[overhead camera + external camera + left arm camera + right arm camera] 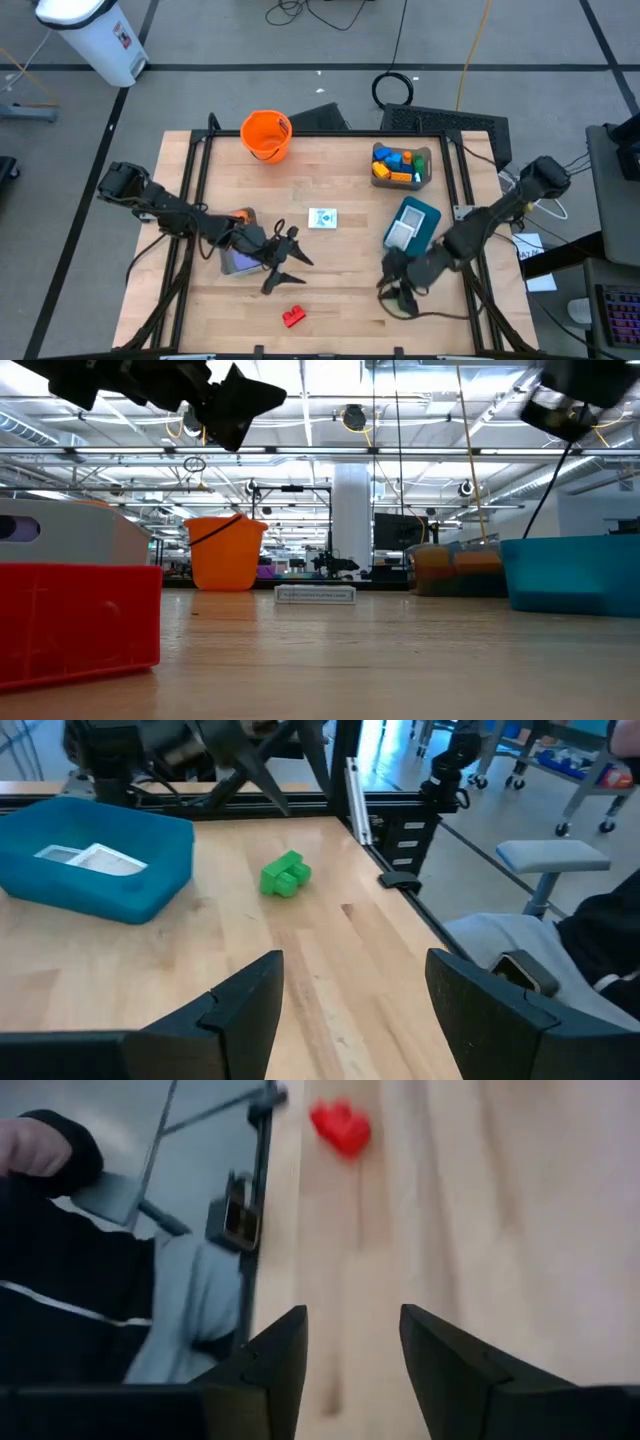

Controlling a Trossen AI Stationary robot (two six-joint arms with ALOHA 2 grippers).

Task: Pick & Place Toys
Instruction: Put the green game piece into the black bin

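The left gripper point(283, 262) hangs over the middle of the wooden desk point(340, 280), and its 2 dark fingers point(245, 1010) are spread apart with nothing between them. In the left wrist view a green block point(285, 875) lies on the desk ahead of those fingers, well apart from them, close to the far arm. Just beside the left gripper sits a grey bin point(240, 258) with an orange thing at its edge. A red block point(293, 317) lies on the desk near the front edge, a little past the left gripper's tips and not touching them. The right gripper point(398, 290) is well above the desk near the front right, just below the teal bin point(424, 222). Its 2 fingers point(275, 1365) stand apart with a gap between them and hold nothing. In the right wrist view the red block point(341, 1126) lies far ahead of them on the bare wood. The teal bin has a white card point(401, 234) inside. A white picture card point(322, 217) lies flat in the middle of the desk, between the 2 arms. At the back stands an orange bucket point(266, 134), and to its right a grey bin point(425, 172) full of orange, blue, yellow and green blocks point(394, 164). A person's dark sleeve point(60, 1280) shows past the desk edge.
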